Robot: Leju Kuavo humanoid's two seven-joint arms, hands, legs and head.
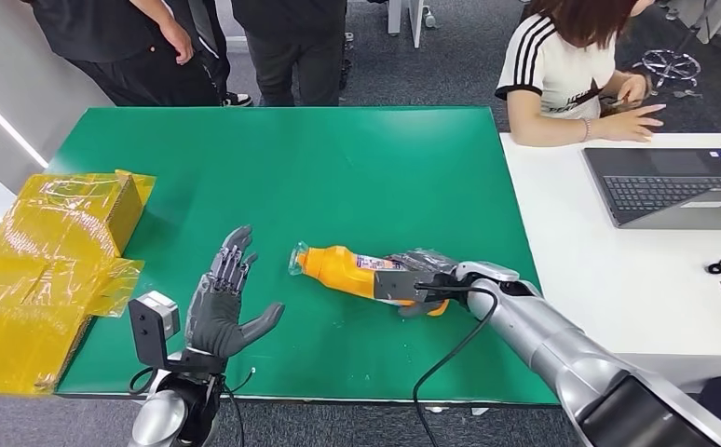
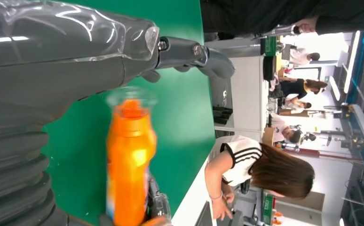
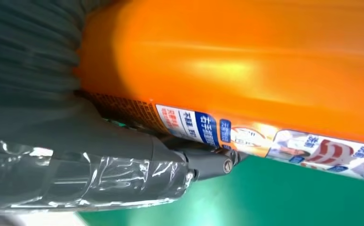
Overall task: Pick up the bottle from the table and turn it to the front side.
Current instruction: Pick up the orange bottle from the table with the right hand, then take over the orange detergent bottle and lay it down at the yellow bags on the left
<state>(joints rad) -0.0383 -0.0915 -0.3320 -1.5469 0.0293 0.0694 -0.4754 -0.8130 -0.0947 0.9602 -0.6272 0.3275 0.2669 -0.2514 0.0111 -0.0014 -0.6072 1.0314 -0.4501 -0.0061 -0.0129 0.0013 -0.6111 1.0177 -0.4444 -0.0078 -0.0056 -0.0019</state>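
An orange bottle (image 1: 346,268) with a clear cap and a printed label lies on its side on the green table (image 1: 357,168), cap pointing left. My right hand (image 1: 419,277) grips its lower end, fingers wrapped around the body. Up close, the right wrist view has the orange bottle (image 3: 246,56) with its label against the fingers. My left hand (image 1: 227,303) hovers open to the left of the cap, palm facing the bottle, fingers spread. From the left wrist, the bottle (image 2: 128,160) points cap-first toward that hand (image 2: 67,52).
A yellow-wrapped box (image 1: 54,270) sits at the table's left edge. A white desk (image 1: 618,270) with a laptop (image 1: 669,186) adjoins on the right, where a seated person (image 1: 571,74) works. Other people stand behind the table's far edge.
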